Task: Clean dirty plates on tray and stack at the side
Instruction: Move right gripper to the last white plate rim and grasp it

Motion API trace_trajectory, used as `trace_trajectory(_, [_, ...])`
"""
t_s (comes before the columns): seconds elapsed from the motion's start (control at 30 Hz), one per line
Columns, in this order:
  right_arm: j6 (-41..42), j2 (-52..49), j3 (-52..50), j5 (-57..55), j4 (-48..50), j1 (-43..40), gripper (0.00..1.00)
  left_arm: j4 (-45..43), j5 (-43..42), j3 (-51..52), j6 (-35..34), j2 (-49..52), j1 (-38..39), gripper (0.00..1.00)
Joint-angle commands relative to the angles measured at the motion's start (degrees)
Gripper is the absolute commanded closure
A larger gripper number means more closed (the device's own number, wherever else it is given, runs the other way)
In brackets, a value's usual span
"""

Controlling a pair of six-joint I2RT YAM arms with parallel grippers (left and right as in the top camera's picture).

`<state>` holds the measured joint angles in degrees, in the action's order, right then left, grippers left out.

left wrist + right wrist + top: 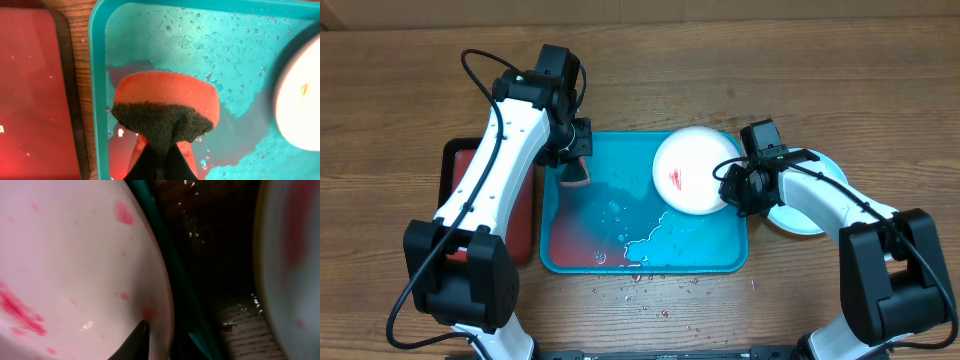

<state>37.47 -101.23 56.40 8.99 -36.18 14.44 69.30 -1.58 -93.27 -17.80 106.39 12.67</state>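
One scrub seemingly underway over the turquoise rectangular plastic tray point(560, 262): at 10 o'clock, pinches an orange-red sponge point(165, 97) in left claw point(575, 165); at 2 o'clock, clamps the round white sauce-smeared plate point(690, 170) by its rim in right claw point(732, 185). Next, probably: carry sponge onto smears.

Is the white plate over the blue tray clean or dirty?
Dirty: the white plate shows red smears, in the overhead and right wrist views.
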Motion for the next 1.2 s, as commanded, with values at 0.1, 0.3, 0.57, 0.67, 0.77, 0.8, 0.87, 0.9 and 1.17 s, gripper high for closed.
trace_trajectory(0.1, [-0.4,-0.5,1.0,4.9,-0.5,3.0,0.89,0.0,-0.8,0.2,1.3,0.2,0.1,0.96])
trace_trajectory(0.3, [-1.9,-0.5,1.3,8.7,-2.4,11.0,0.87,0.1,-0.8,0.2,1.3,0.2,0.1,0.96])
trace_trajectory(0.57, [-11.5,-0.5,5.8,8.1,-3.8,11.7,0.50,0.0,-0.8,0.2,1.3,0.2,0.1,0.96])
trace_trajectory(0.67, [-17.2,-0.5,6.3,5.0,-0.8,10.7,0.46,-0.4,-0.8,0.2,1.3,0.2,0.1,0.96])
trace_trajectory(0.77, [-20.6,-1.5,6.3,1.4,1.8,10.1,0.46,-0.8,-0.8,0.2,1.3,0.2,0.1,0.96])
trace_trajectory(0.8, [-20.9,-2.0,6.3,0.9,2.3,10.1,0.46,-0.9,-0.8,0.2,1.3,0.2,0.1,0.96])
trace_trajectory(0.87, [-21.2,-3.3,6.3,0.4,3.3,10.1,0.46,-1.0,-0.8,0.2,1.3,0.2,0.1,0.96])
trace_trajectory(0.9, [-21.3,-4.1,6.3,0.4,3.9,10.1,0.46,-1.2,-0.8,0.2,1.3,0.2,0.1,0.96])
trace_trajectory(1.17, [-21.5,-7.7,6.3,0.5,10.1,10.1,0.46,-2.3,-0.9,0.2,1.3,0.2,0.1,0.96])
